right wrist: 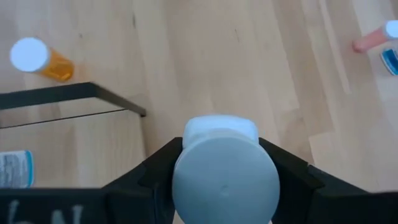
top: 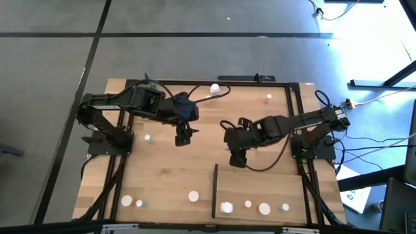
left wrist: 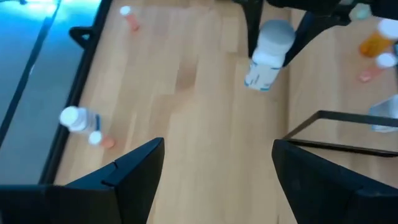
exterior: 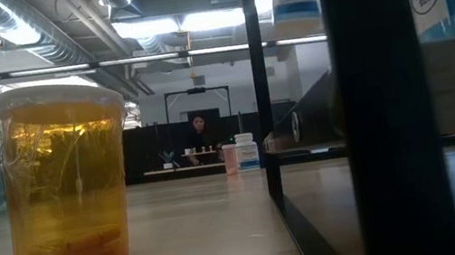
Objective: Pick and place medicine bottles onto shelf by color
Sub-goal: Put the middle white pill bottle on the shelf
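White-capped white plastic medicine bottle (right wrist: pixel 224 171) is hanging upright, long axis vertical, between the fingers of the right gripper (top: pixel 238 158), which are closing on its sides just under the cap and holding it above the middle of the wooden tabletop (top: pixel 162 172). From there the light-wood shelf panel (top: pixel 257 188) with its thin black upright strip (top: pixel 215 190) is lying toward the tabletop's near right corner, just beside the gripper, so the right arm is sitting nearer to it. The left gripper (top: pixel 182 138) is hovering over the tabletop's middle-left with its fingers spread wide and holding nothing.
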Robot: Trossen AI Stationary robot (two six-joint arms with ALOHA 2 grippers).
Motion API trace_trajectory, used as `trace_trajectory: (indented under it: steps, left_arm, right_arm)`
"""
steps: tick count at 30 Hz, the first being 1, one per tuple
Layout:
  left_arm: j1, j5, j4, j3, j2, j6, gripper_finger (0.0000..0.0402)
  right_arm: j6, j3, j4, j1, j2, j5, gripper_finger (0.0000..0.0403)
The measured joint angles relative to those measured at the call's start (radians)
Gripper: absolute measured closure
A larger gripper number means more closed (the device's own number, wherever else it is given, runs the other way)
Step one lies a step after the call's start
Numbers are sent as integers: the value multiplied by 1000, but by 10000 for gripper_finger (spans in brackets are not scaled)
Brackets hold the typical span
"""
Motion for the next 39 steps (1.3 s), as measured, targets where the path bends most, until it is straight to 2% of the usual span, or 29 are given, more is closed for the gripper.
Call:
trace_trajectory:
  steps: [8, 13, 19, 22, 28, 39]
  left_arm:
    - [-72, 7, 42, 0, 0, -141, 109]
    - [-133, 6, 62, 0, 0, -183, 109]
    - [-207, -102, 64, 0, 0, -234, 109]
    - [-231, -123, 64, 0, 0, -234, 109]
    - [-263, -124, 63, 0, 0, -234, 109]
    - [-281, -123, 54, 0, 0, -233, 109]
  right_arm:
    - [43, 0, 6, 76, 0, 40, 217]
    - [43, 0, 72, 136, 0, 64, 217]
    - [127, 0, 88, 198, 1, 79, 217]
    - [167, 0, 87, 215, 25, 79, 217]
    - [200, 0, 87, 229, 110, -25, 217]
    - [273, -1, 118, 230, 221, -112, 217]
